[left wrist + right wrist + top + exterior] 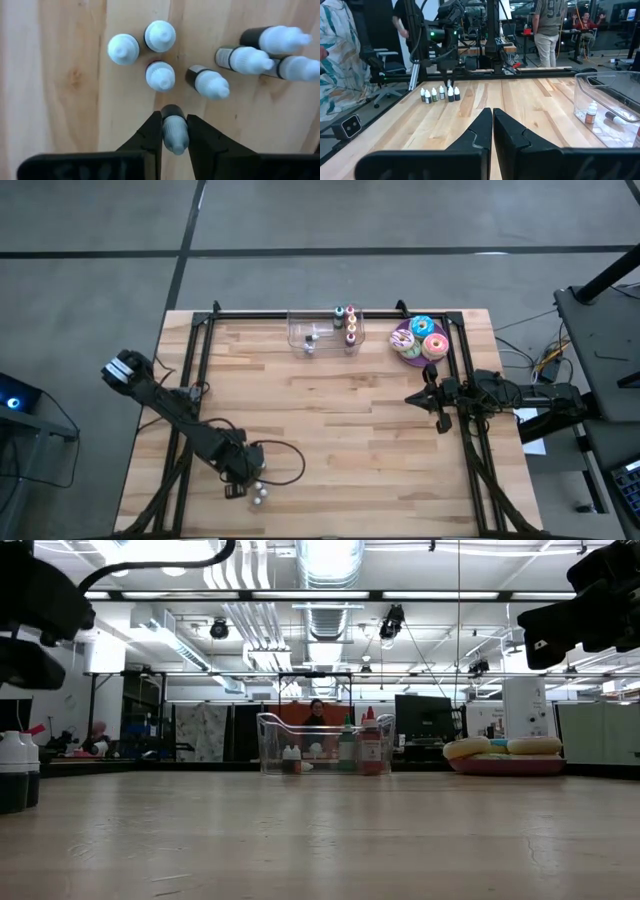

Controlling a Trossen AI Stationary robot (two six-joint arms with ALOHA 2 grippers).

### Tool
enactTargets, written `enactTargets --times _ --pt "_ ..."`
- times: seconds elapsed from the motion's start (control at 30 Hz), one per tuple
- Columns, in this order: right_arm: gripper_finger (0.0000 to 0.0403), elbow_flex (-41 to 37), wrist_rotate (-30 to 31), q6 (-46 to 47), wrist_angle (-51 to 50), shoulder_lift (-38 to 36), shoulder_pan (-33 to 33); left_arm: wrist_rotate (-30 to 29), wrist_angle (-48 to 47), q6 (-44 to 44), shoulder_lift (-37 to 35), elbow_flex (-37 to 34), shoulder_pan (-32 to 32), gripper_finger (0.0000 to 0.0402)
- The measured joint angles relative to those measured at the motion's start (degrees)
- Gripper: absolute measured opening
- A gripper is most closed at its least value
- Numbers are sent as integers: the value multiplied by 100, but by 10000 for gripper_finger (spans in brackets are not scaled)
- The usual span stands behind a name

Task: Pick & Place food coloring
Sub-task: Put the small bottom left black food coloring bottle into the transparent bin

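Several tiny food coloring bottles with dark bodies and white caps stand in a cluster (pixel 160 55) near the table's near-left corner (pixel 259 496). They also show in the right wrist view (pixel 439 93). My left gripper (pixel 174 125) points down over this cluster (pixel 243 470) and is shut on one bottle. More bottles, with teal, pink and orange caps (pixel 349 323), stand inside a clear container (pixel 320 333) at the far edge. My right gripper (pixel 412 397) waits shut near the table's right side, touching nothing. My left gripper pinches one bottle between its two fingers (pixel 150 132) at the white cap and shoulder (pixel 174 134). It comes from above, pointing down. The bottle stays upright, its dark body (pixel 172 111) showing past the fingertips. Whether its base is off the table, I cannot tell.
A plate of pink, blue and green frosted doughnuts (pixel 421 340) sits at the far right beside the container. A black cable (pixel 285 460) loops near the left gripper. The middle of the wooden table (pixel 340 430) is bare. People stand in the room beyond (pixel 547 25).
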Motion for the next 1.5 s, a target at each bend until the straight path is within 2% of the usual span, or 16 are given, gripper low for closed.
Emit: enactTargets --times 0.3,0.53,0.73,0.93,1.13,1.5 --pt "8 0 0 0 0 0 0 -30 -1647 757 -346 959 552 43" --pt "8 0 2 0 0 2 0 -328 -2505 1915 -444 1848 1473 43" --pt "9 0 2 0 0 2 -2 -463 -2591 2867 -446 2342 2510 43" --pt "8 -2 2 0 0 2 0 -516 -2466 3557 -446 2488 3459 44" --pt "8 -2 2 0 0 2 0 -516 -2267 4020 -418 2705 4117 44" --pt "9 0 4 0 0 -2 -2 -514 -2298 4883 102 3776 5175 44"
